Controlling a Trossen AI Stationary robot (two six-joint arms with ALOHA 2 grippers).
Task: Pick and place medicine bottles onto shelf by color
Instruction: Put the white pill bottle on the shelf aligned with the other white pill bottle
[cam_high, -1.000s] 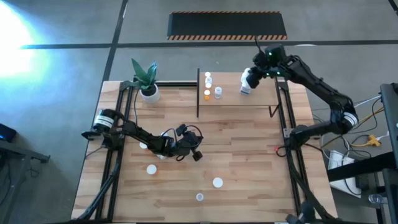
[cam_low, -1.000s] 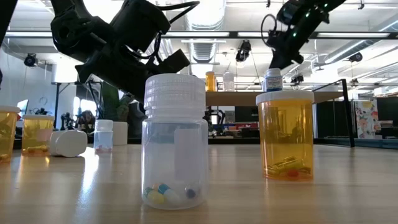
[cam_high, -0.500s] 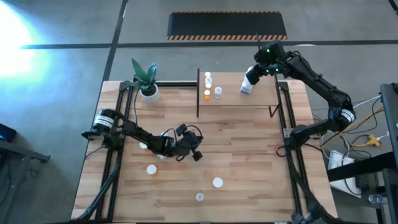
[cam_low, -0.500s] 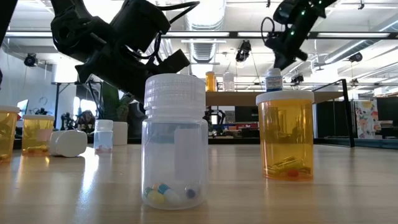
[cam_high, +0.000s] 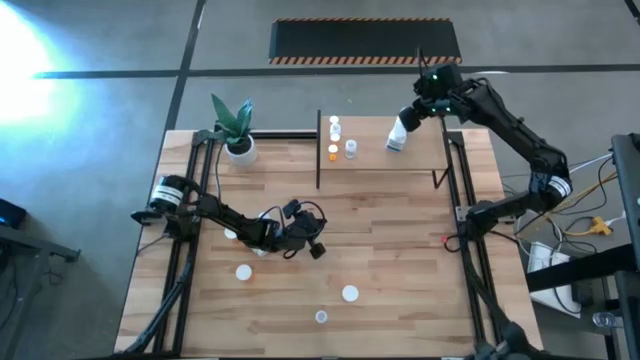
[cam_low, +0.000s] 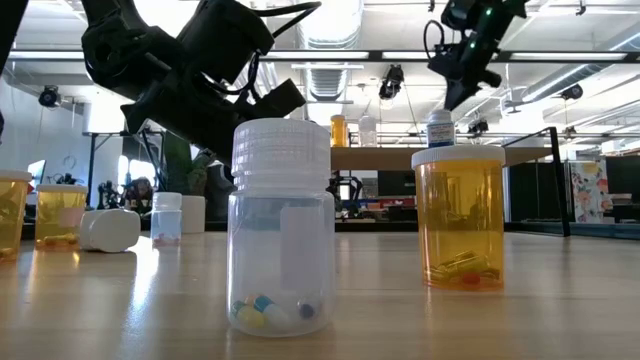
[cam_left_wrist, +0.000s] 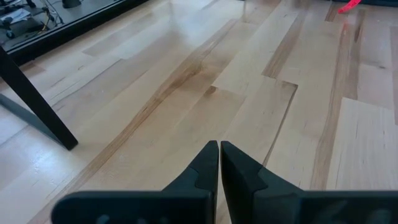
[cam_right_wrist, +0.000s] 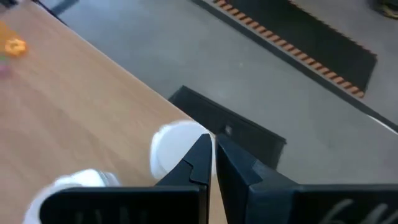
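Two closed, empty grippers; bottles left on the table
Right gripper (cam_high: 412, 112) hangs above a white bottle (cam_high: 396, 137) standing on the shelf (cam_high: 420, 160); left gripper (cam_high: 318, 248), fingers together, lies nearest the upright table bottles (cam_high: 349, 293)

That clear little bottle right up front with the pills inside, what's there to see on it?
The clear bottle stands upright on the wooden tabletop, nearest the low camera. It looks like see-through plastic, topped with a wide, ribbed white cap. A pale label shows through its wall. A few pills, yellow, white and blue, lie at the bottom; otherwise it is nearly empty. Nothing touches it but the table; an orange bottle stands apart beside it.
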